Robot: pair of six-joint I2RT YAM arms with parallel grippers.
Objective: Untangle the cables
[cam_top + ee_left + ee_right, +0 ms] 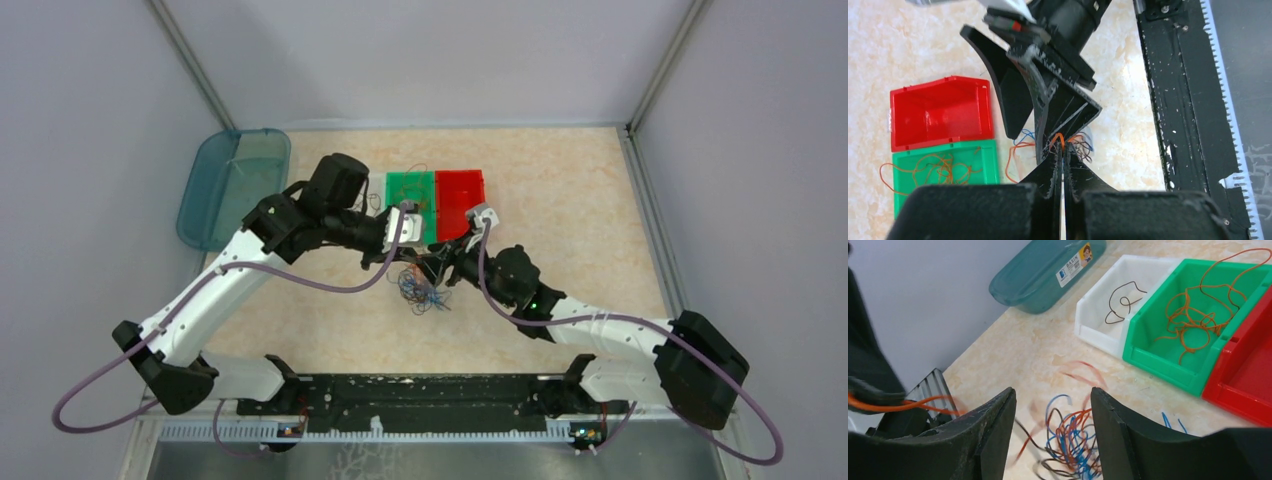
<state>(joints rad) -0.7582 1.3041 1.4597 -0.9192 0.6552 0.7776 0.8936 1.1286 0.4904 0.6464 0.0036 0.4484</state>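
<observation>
A tangled clump of blue, orange-red and dark cables [1083, 440] lies on the table, also seen as the clump [425, 292] between the two arms. My left gripper [1063, 147] is shut on an orange cable [1059, 137] that loops out of its tips. That taut orange cable [923, 402] runs in from the left of the right wrist view. My right gripper [1053, 410] is held level, part open, well above the clump, with wires showing between its fingers [998, 425] but none pinched. Its fingers stand right in front of the left gripper's tips.
A white bin [1098, 330] holds one dark cable [1120, 302]. The green bin [1148, 350] beside it holds several orange cables [1193, 315], and the red bin [1248, 390] looks empty. A teal basin [232, 185] sits at the back left. Two short blue cables [1170, 422] lie near the red bin.
</observation>
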